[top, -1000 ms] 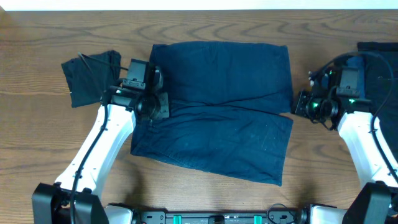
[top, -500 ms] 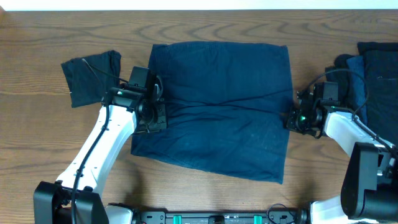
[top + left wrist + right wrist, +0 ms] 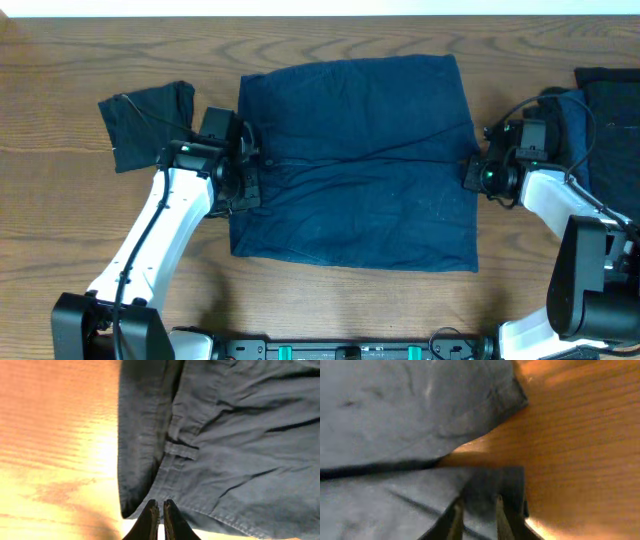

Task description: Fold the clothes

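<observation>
Lying spread flat in the middle of the table [image 3: 60, 250], the navy garment [image 3: 360, 165] has its left part below the left gripper [image 3: 160, 506], whose fingers are pressed together. The right gripper [image 3: 477, 507] straddles its right edge with fingers slightly apart. A small dark garment [image 3: 147, 124] lies to the left and a dark pile [image 3: 608, 110] to the right.

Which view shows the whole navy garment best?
Overhead: the navy garment lies spread out with nearly its whole outline in frame. The left wrist view shows only one edge of it, close up, with a belt loop. The right wrist view shows only a blurred corner beside the bare table.
</observation>
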